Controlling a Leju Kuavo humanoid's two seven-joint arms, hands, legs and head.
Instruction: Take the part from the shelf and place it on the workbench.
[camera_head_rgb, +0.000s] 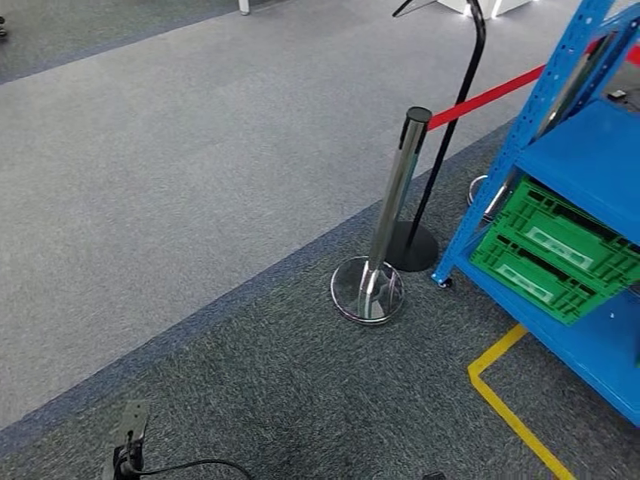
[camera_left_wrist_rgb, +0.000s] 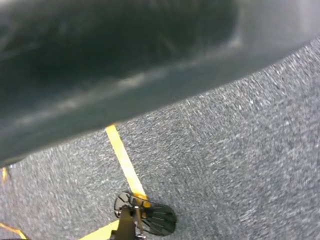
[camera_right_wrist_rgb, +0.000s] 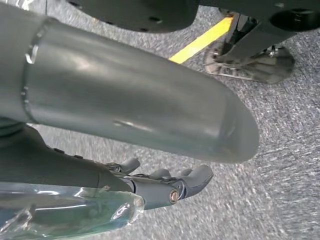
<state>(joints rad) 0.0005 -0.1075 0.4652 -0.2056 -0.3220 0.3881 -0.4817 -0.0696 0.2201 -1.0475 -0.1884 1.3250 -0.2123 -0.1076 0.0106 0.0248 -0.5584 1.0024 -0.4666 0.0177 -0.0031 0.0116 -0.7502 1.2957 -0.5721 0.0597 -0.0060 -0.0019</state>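
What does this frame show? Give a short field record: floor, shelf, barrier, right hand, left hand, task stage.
floor: grey carpet with yellow tape
shelf: blue rack at right, green crates on its lower level
barrier: chrome post with red belt, beside the rack
right hand: right hand hanging over carpet, fingers extended, nothing gripped
left hand: cannot tell
task stage: no part held yet

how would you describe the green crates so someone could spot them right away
Find the blue shelf at the right of the head view. On its low deck, behind the yellow floor line, lie the crates. They are the two bright green things there, ribbed, with pale labels.
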